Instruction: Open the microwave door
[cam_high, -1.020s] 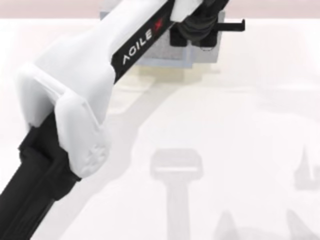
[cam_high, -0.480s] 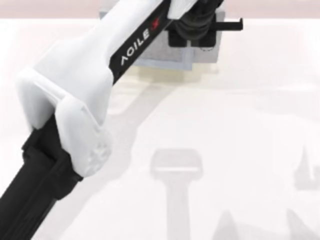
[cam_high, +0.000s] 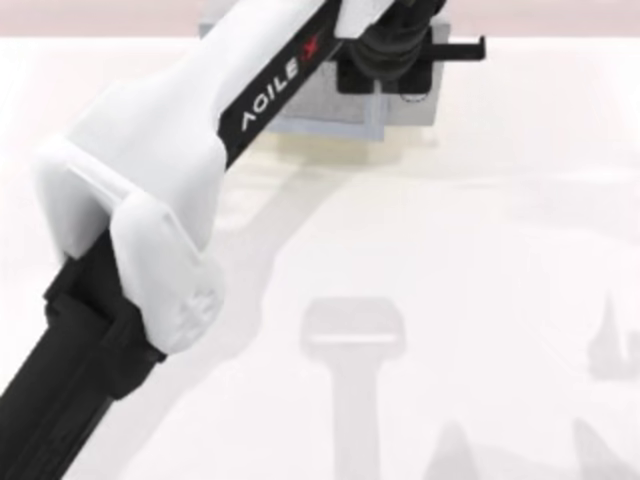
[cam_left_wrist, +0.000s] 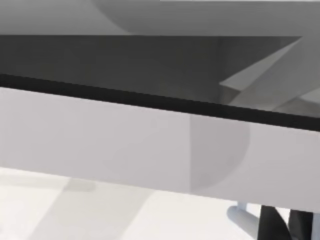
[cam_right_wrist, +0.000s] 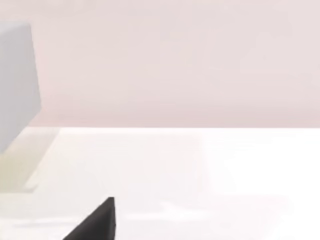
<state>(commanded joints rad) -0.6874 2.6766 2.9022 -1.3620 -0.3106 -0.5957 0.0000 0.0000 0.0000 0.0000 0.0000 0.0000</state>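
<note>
One microwave (cam_high: 330, 115) is seen at the bench's (cam_high: 480, 250) far edge, largely covered by the left arm, whose claw (cam_high: 400, 60) sits over it; its opening cannot be told. Only the left wrist view shows the microwave door (cam_left_wrist: 125, 140) close up, while a grey microwave corner (cam_right_wrist: 15, 80) is shown only in the right wrist view.

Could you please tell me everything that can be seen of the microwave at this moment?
The microwave is a small light-grey box at the table's far edge, slightly left of centre in the top view, mostly hidden under the left arm, whose pincer is over its right part. The left wrist view shows a pale grey panel with a dark strip above it. Whether the door is ajar cannot be told.
</note>
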